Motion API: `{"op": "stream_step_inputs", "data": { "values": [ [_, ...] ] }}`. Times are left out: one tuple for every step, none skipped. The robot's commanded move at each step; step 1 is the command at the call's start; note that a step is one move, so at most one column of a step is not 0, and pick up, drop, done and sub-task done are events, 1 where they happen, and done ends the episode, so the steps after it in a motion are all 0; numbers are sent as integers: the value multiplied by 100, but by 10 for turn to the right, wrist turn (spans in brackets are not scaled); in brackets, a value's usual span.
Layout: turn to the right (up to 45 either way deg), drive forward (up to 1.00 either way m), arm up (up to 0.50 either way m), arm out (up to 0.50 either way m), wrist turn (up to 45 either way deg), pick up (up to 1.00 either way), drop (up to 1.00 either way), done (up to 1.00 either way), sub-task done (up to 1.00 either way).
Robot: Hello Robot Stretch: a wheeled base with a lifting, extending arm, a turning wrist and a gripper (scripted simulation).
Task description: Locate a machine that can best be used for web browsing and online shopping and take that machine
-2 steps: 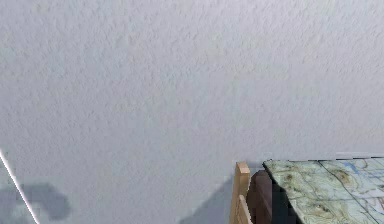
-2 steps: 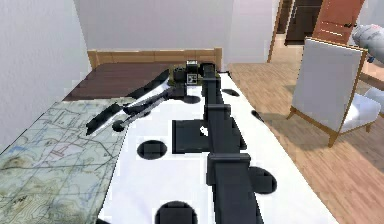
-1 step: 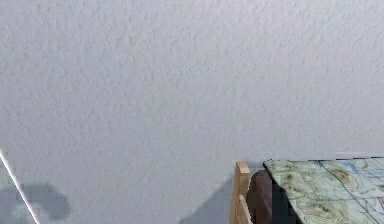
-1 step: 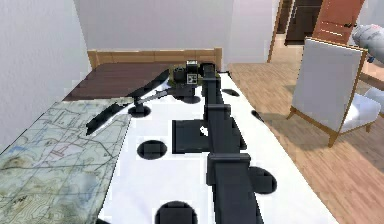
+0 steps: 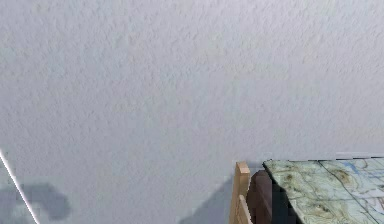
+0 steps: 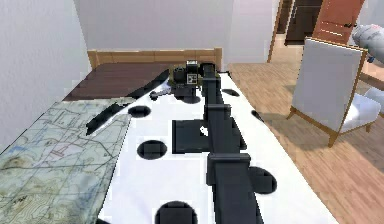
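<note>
Gripper (image 6: 185,78) at the bed's (image 6: 130,185) twelve-o'clock end; finger state and load could not be told. Dark slab (image 6: 118,112), probably the laptop, lay at its six o'clock; a misaligned reach could shove it away.

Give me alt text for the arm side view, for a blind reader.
A dark square arm reaches up the picture over a white bed cover with black dots, its tool at the far end near a wooden headboard. A flat dark rectangular slab lies on the cover left of the arm; a white wood-framed armchair stands at the right.
</note>
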Motion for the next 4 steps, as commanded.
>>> {"op": "stream_step_inputs", "data": {
  "values": [
    [0,0,-30,0,0,0,0,0,0],
    [0,0,0,0,0,100,0,0,0],
    [0,0,10,0,0,0,0,0,0],
    [0,0,0,0,0,0,0,100,0]
  ]
}}
